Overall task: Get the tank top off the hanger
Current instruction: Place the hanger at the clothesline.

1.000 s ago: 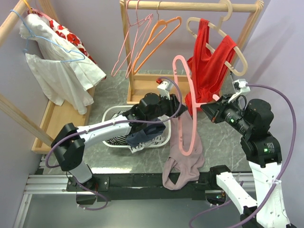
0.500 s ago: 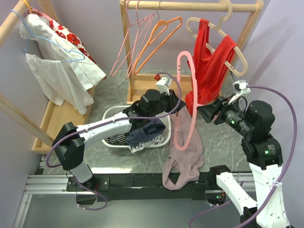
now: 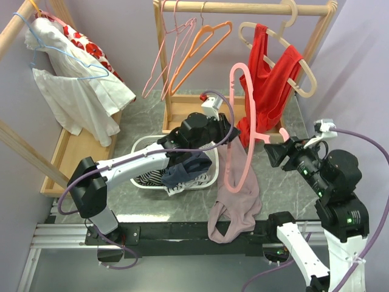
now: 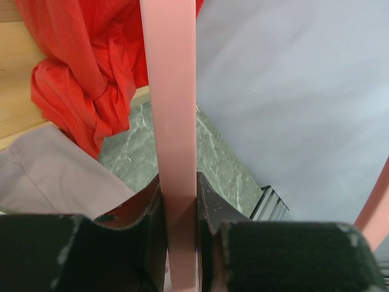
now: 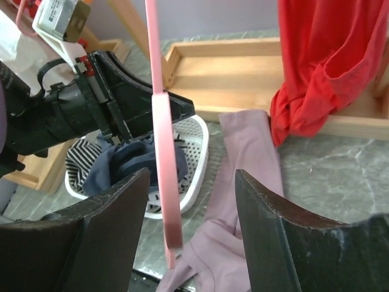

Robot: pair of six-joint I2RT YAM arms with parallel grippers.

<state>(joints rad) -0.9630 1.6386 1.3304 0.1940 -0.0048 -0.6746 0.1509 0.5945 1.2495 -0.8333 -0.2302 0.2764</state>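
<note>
The left gripper [image 4: 179,243] has its jaws clamped on the pink hanger [image 4: 173,121], the right gripper [image 5: 191,179] has its jaws apart, and the mauve tank top [image 3: 240,207] droops onto the counter [image 3: 282,182].

Pink hanger [image 4: 173,121], mauve tank top [image 3: 240,204], red garment [image 3: 270,79]

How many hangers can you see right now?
6: a blue and a pink hanger on the left rack; thin pink, orange and beige on the back rail; a thick pink hanger in the left pincer. Others may hide under the clothes.
</note>
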